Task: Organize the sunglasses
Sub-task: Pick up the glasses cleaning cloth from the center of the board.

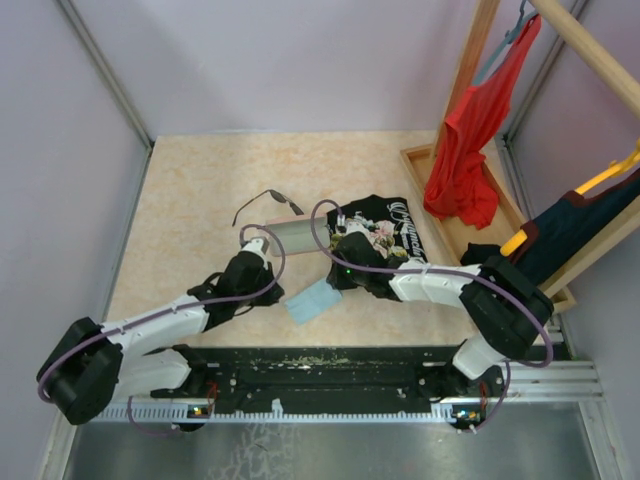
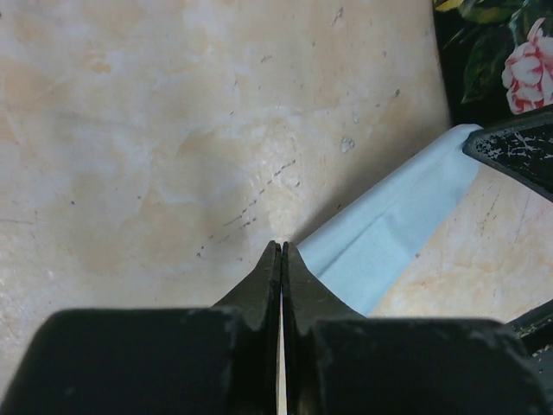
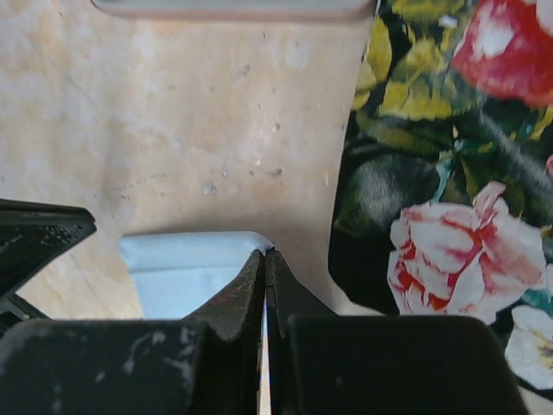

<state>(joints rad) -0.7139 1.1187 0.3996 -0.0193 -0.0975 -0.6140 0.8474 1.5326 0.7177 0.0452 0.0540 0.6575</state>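
Dark wire sunglasses (image 1: 268,200), one slim arm stretched left, lie on the table (image 1: 190,180) beyond your left gripper (image 2: 281,248) and right gripper (image 3: 265,253). Both are closed tight at the blue cloth's (image 1: 312,300) edge.

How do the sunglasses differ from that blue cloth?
The sunglasses are dark thin wire with slim arms; the cloth is a pale blue flat sheet. The sunglasses lie farther back, beyond the case; the cloth lies nearer the front. Both rest on the table.
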